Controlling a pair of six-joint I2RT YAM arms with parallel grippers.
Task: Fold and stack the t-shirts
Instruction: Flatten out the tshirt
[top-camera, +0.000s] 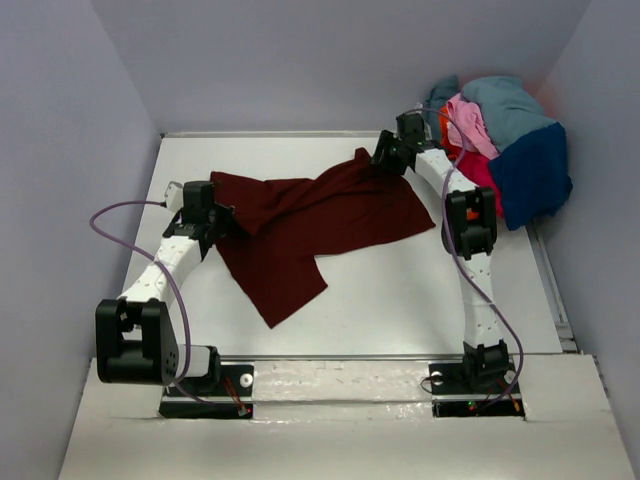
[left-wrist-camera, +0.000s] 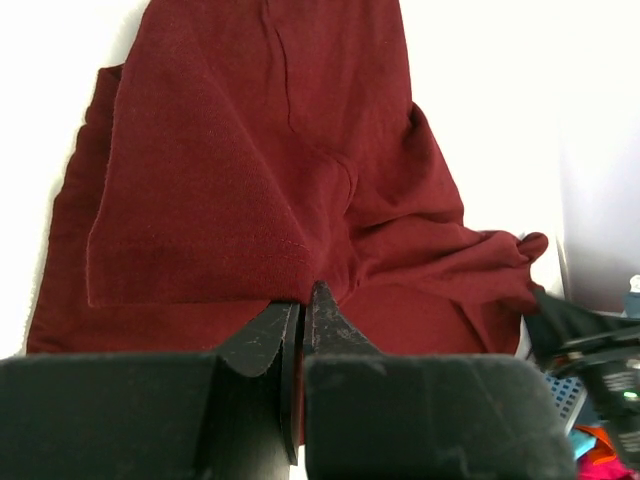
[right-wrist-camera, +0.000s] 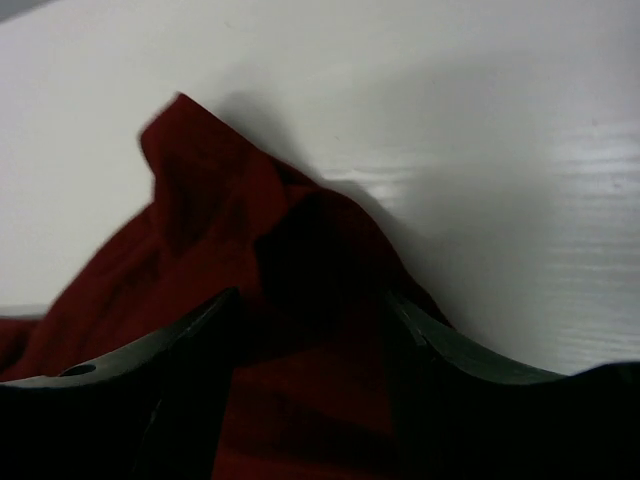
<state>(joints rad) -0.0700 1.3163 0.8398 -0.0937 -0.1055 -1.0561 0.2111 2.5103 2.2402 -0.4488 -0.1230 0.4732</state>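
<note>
Left wrist view: left gripper, arm low by the counter's left edge, jaws pinched on dark maroon cloth t-shirt, mid-counter, probably to stretch it flat. Right gripper, arm stretched forward, jaws apart astride its far corner. Heap of pink, teal, navy cloth t-shirts: far-right corner.

The maroon t-shirt sprawls across the middle of the counter. It runs from the left gripper, clamped on its left edge, to the right gripper, whose spread fingers straddle its far corner. Bare counter lies in front of the shirt and along the far edge on the left. A heap of t-shirts fills the far right corner, just beside the right arm. Walls close in left, behind and right.
</note>
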